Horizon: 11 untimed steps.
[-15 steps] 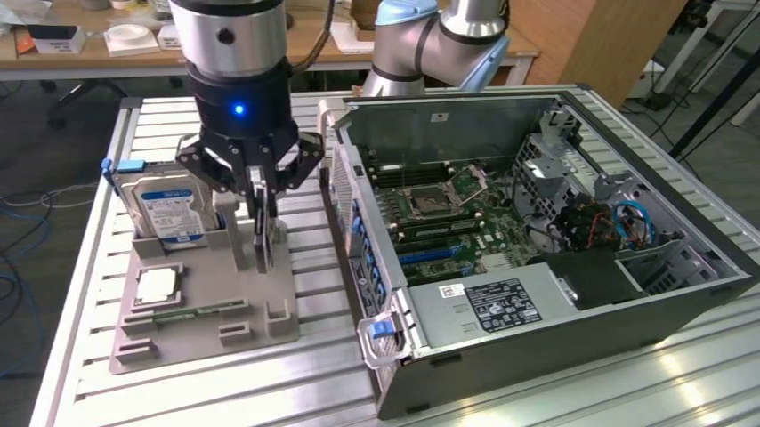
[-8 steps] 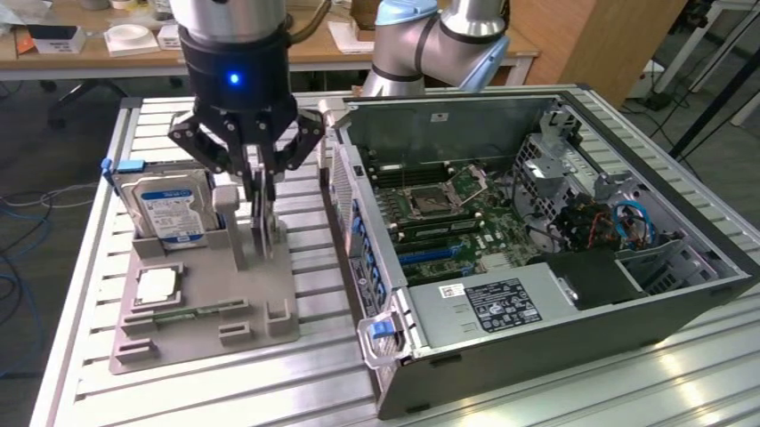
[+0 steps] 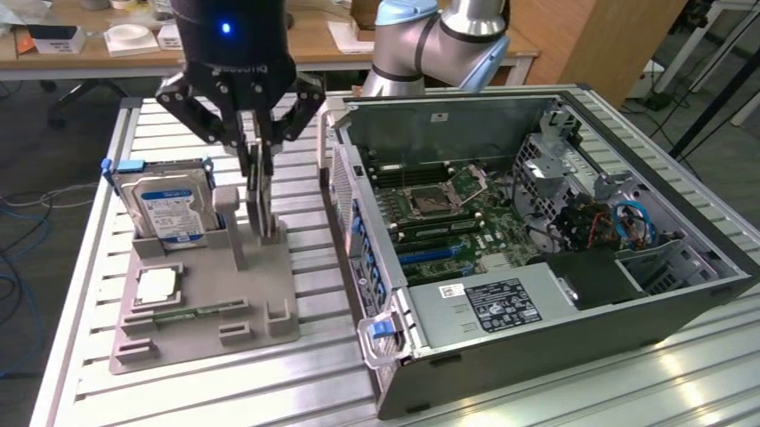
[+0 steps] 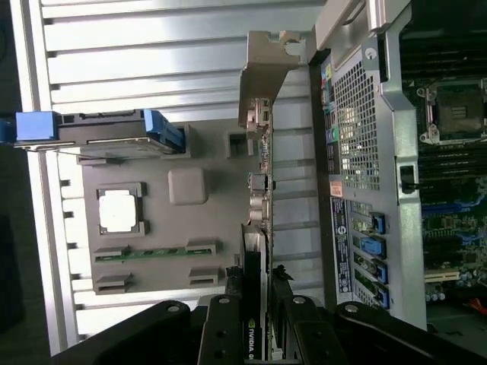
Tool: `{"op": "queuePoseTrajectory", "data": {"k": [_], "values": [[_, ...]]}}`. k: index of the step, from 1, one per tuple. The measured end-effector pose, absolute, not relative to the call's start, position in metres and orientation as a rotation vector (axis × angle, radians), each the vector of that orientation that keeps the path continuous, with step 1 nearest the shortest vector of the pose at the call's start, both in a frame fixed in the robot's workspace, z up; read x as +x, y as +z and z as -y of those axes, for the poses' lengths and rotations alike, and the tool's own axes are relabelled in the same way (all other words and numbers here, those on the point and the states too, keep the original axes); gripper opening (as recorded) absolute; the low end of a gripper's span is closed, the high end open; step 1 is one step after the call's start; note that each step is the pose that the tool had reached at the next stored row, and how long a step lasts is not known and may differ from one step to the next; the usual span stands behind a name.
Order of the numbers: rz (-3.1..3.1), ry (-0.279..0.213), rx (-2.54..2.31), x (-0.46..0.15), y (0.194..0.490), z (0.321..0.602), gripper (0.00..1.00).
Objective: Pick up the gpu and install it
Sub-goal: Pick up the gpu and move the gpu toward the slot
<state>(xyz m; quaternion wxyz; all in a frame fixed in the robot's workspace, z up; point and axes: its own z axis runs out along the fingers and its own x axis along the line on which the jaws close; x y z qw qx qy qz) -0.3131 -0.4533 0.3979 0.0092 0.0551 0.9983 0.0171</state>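
gripper [image 3: 259, 171]: one, squeezing the gpu [image 3: 266, 213]
gpu: one, upright above the gray tray [image 3: 270, 294] edge beside the computer case [image 3: 535, 349]
hard drive [image 3: 173, 203]: one, in a tray corner

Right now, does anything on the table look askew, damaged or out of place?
Nothing stands out. The gpu hangs upright above the grey holder, the gripper closed on its top edge; the hard drive sits upright in its slot, and the open computer case looks undamaged.
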Motion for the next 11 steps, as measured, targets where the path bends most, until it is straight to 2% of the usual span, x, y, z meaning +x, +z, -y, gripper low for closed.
{"op": "queuePoseTrajectory", "data": {"k": [11], "values": [[-3.121, 0.057, 0.172, -0.276, 0.415, 0.451, 0.26]]}}
